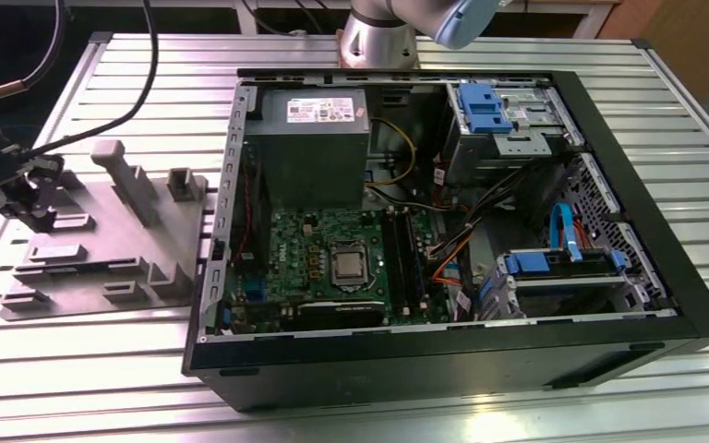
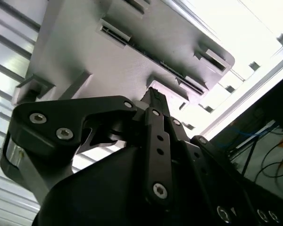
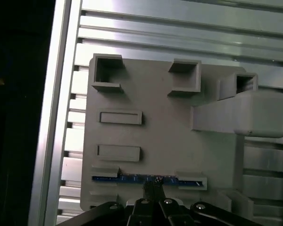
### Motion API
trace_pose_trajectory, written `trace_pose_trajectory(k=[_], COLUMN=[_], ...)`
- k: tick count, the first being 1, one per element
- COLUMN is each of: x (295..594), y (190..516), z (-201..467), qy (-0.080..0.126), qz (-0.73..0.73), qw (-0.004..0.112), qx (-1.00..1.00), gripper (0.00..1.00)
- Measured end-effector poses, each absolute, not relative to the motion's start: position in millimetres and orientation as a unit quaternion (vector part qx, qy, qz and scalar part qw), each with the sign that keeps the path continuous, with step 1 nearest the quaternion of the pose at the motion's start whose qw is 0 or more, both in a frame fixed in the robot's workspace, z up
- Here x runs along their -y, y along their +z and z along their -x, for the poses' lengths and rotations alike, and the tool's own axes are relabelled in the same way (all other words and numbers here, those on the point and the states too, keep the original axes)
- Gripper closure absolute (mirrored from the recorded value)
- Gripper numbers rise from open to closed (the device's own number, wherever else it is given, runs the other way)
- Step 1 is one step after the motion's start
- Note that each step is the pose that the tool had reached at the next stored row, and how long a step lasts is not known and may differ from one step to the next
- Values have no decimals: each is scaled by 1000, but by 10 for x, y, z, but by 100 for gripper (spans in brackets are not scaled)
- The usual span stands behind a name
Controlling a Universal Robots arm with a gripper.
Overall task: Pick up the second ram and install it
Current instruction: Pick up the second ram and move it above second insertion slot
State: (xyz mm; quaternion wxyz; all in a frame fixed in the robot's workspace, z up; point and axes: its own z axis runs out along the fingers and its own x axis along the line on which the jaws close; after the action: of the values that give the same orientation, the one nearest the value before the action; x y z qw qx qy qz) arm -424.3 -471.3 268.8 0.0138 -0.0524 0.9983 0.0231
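I see the open computer case [image 1: 650,277] on the slatted table [image 1: 84,369], its motherboard [image 1: 299,245] lying flat inside. To the exterior view's left, the grey fixture tray [image 3: 165,122] holds the second ram [image 3: 125,178] on edge in a narrow slot. My gripper [image 3: 151,185] has its fingers drawn together, empty above the tray.

The arm [image 1: 379,41], based at the desk's far edge, reaches to the edge at the exterior view's left, where the gripper [image 1: 37,212] points down, its fingers [image 2: 155,110] pinched together above the tray.
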Motion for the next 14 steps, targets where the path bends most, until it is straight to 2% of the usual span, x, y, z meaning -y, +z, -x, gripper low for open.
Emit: trace_pose_trajectory(k=[14], x=[4713], y=[2668], z=[4243], qy=[23], qz=[179], qw=[11], qx=[-984], gripper=[90])
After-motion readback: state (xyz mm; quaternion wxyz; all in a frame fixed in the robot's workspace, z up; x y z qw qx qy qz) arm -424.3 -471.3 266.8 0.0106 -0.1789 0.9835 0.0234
